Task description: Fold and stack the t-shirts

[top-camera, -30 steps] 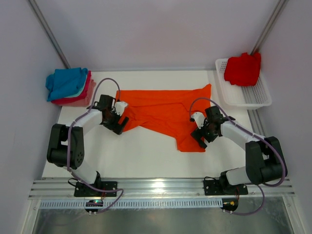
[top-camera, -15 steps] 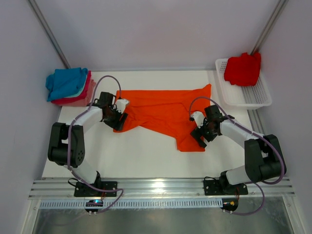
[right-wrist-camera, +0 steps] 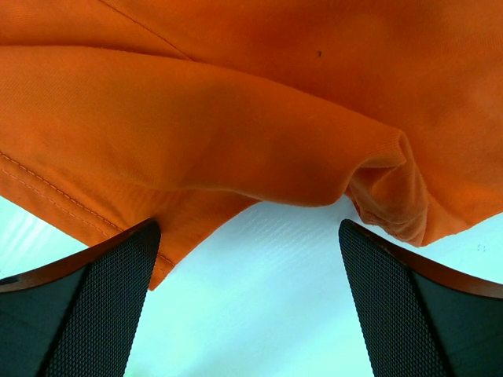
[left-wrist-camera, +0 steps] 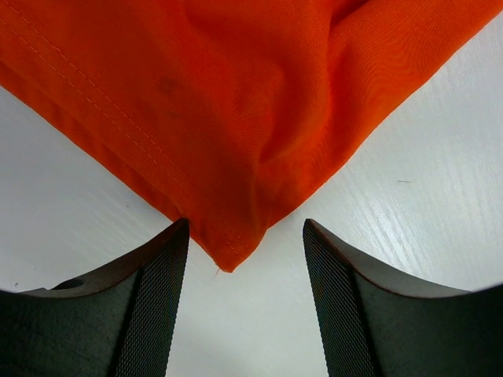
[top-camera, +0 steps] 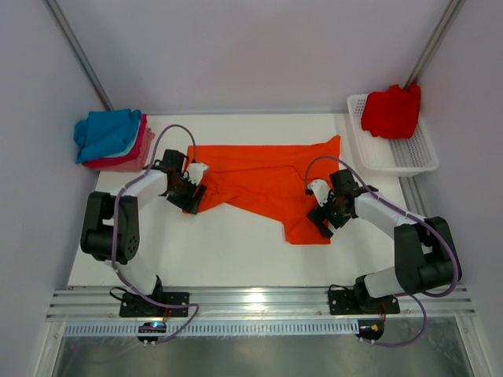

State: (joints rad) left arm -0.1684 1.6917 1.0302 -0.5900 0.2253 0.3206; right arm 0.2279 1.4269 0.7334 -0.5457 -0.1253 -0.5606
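The orange t-shirt [top-camera: 267,184] lies spread but rumpled across the middle of the white surface [top-camera: 236,251]. Its far edge is fairly straight, and one flap hangs toward the near right. A pile of folded t-shirts [top-camera: 110,137], teal over pink, sits at the far left corner. A red t-shirt [top-camera: 391,110] is heaped in the white basket [top-camera: 409,157] at the far right. The main risk looks to be a poor grip at both ends. On the left only the very tip of a hemmed corner pokes between the fingers, so a close from here could catch a sliver of cloth that slips out on the lift. On the right a puckered ridge lies just ahead of the fingers, and closing on it could gather several layers unevenly and skew the fold. If one arm lifts sooner or higher than the other, the shirt could drag and bunch. The left claw [left-wrist-camera: 245,298] stands partly open, low over the surface at the shirt's near left corner. The corner tip lies in the gap between the fingers and one finger sits at the hem, but nothing is pinched. The right claw [right-wrist-camera: 244,314] is spread wide at the right flap's edge, with one finger meeting the hem, and it holds nothing.
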